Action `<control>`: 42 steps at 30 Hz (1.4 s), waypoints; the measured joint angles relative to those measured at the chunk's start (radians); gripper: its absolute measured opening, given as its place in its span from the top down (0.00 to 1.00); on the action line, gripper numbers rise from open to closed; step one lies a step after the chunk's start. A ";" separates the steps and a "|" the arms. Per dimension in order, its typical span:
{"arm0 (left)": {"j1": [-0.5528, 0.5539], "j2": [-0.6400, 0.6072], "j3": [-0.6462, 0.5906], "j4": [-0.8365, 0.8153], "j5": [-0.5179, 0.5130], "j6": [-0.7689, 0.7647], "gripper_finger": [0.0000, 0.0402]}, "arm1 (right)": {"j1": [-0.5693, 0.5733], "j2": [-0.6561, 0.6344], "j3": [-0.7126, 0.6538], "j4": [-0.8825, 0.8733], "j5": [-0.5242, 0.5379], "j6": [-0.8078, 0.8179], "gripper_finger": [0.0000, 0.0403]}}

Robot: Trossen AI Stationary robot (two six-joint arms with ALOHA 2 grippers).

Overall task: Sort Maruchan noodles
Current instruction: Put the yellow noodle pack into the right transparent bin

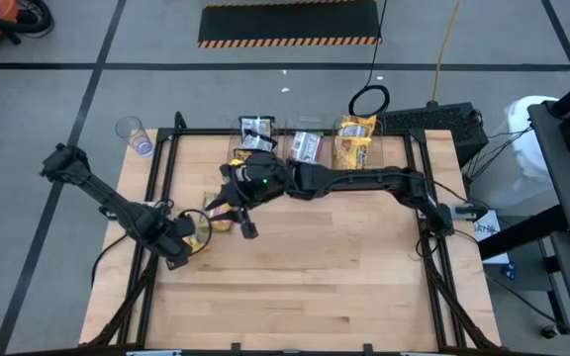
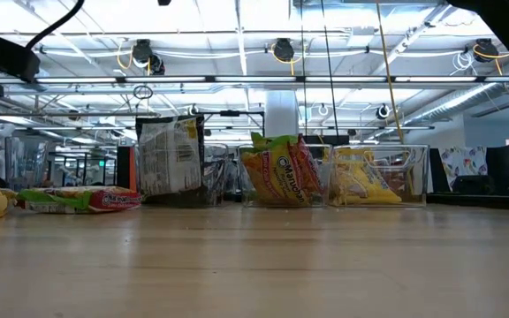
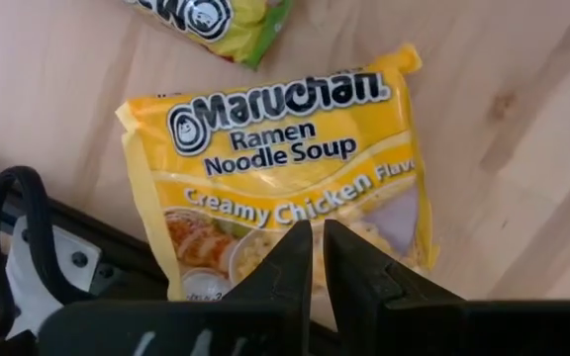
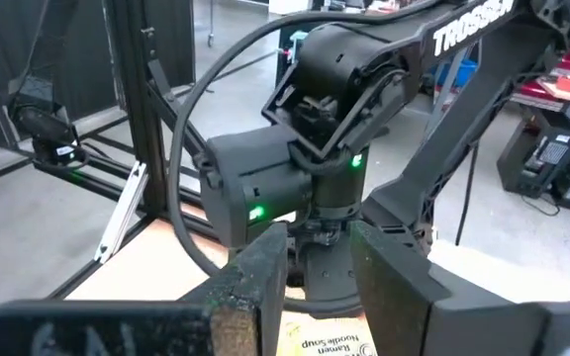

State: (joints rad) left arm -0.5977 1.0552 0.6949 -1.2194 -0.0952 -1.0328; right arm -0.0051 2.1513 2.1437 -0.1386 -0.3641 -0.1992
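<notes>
While low, left gripper point(image 3: 315, 259) over yellow packet point(image 3: 275, 168)

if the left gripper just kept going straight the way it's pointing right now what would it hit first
Most likely the yellow Creamy Chicken packet. In the left wrist view, the left gripper has its narrowly parted fingers aimed right at that packet's lower half, with nothing between. How much gap remains is hard to judge.

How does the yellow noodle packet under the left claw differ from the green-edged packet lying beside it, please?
The yellow packet shows its whole front, reading Creamy Chicken; the green-edged packet shows only a corner. The left claw hangs over the yellow packet, not the green-edged one. Both lie flat on the wooden table.
</notes>
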 joint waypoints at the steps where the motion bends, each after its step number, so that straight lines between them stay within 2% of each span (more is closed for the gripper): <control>1: 0.007 0.006 0.000 0.002 0.001 -0.002 0.91 | 0.000 0.000 0.000 -0.005 0.000 0.003 0.73; 5: 0.059 0.035 0.004 0.015 0.038 -0.003 0.91 | 0.000 0.001 0.000 -0.028 -0.002 0.015 0.73; 10: 0.155 0.062 -0.035 0.203 0.305 -0.104 0.91 | -0.001 0.001 0.000 -0.050 -0.003 0.012 0.73; 12: 0.167 0.071 -0.063 0.258 0.335 -0.139 0.91 | -0.001 0.001 0.000 -0.057 -0.003 0.011 0.73; 19: 0.171 0.102 -0.119 0.279 0.293 -0.169 0.91 | -0.002 0.001 0.000 -0.072 -0.003 0.011 0.73; 24: 0.172 0.094 -0.093 0.280 0.215 -0.155 0.91 | -0.003 0.001 0.000 -0.077 -0.004 -0.002 0.73; 30: 0.172 0.095 -0.035 0.259 0.203 -0.122 0.91 | -0.012 0.001 0.000 -0.077 -0.004 -0.004 0.73; 36: 0.170 0.095 0.022 0.089 0.093 -0.114 0.91 | -0.016 0.001 0.000 -0.082 -0.004 -0.004 0.73; 42: 0.170 0.098 -0.002 0.053 0.125 -0.120 0.91 | -0.016 0.001 0.000 -0.084 -0.004 -0.004 0.73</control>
State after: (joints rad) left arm -0.4278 1.1530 0.6931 -1.1664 0.0296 -1.1530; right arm -0.0212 2.1521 2.1437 -0.2226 -0.3679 -0.2031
